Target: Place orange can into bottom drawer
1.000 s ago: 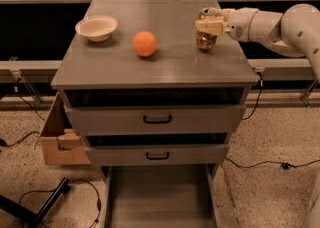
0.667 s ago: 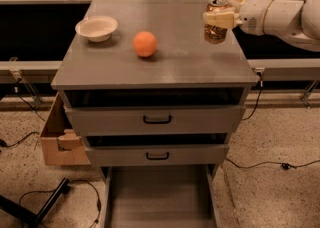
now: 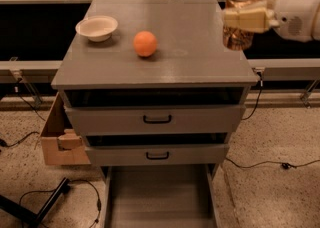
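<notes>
- Camera view, as I see it from the operator's station: a grey cabinet with its flat top [image 3: 190, 62] and three drawers facing me.
- Gripper [image 3: 241, 19]: at the upper right, by the right edge of the cabinet top, with the pale arm running off the right side. Its fingers are clamped on the orange can [image 3: 236, 39].
- Orange can: upright in the grip, silver top showing above the fingers, golden body below them. It overlaps the top's right edge.
- Bottom drawer [image 3: 160, 202]: pulled out towards me at the foot of the cabinet, its grey floor bare. It is well apart from the can.
- Two upper drawers with black handles [image 3: 157, 119]: each slightly ajar.
- On the top: an orange fruit [image 3: 145, 43] near the middle and a white bowl [image 3: 97, 27] to its left, apart from each other.
- A cardboard box [image 3: 57, 144] stands on the floor against the cabinet's left side.
</notes>
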Controlling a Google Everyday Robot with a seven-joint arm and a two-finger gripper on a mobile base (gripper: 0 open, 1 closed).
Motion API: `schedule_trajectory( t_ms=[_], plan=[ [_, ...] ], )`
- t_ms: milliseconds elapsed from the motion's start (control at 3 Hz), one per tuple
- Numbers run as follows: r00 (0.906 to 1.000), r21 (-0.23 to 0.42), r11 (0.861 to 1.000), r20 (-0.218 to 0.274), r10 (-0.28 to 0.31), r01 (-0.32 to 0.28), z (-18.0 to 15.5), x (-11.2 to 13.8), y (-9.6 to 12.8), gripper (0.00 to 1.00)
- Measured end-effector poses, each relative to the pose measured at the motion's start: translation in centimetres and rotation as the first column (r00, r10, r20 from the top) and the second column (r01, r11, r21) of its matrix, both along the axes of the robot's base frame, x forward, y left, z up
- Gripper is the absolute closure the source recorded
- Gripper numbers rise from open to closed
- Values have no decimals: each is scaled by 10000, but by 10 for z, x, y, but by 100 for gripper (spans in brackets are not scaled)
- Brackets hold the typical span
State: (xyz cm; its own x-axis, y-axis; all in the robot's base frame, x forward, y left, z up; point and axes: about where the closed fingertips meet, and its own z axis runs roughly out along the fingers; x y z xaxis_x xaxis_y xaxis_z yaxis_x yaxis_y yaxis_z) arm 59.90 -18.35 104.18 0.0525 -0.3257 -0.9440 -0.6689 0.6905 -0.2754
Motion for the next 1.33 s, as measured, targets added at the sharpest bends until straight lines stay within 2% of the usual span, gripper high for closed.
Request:
schedule_trajectory(
  t_ms=[333, 667, 1000, 1333],
  plan=[
    [9992, -245, 9996, -378, -143, 134, -21, -69, -1, 100],
    [9948, -299, 9976, -789, -643, 621, -84, -125, -36, 100],
    [9899, -312, 9947, -995, -1006, 979, -116, -149, -60, 100],
    [9754, -44, 9890, -1647, -1465, 1478, -193, -143, -98, 100]
  ],
)
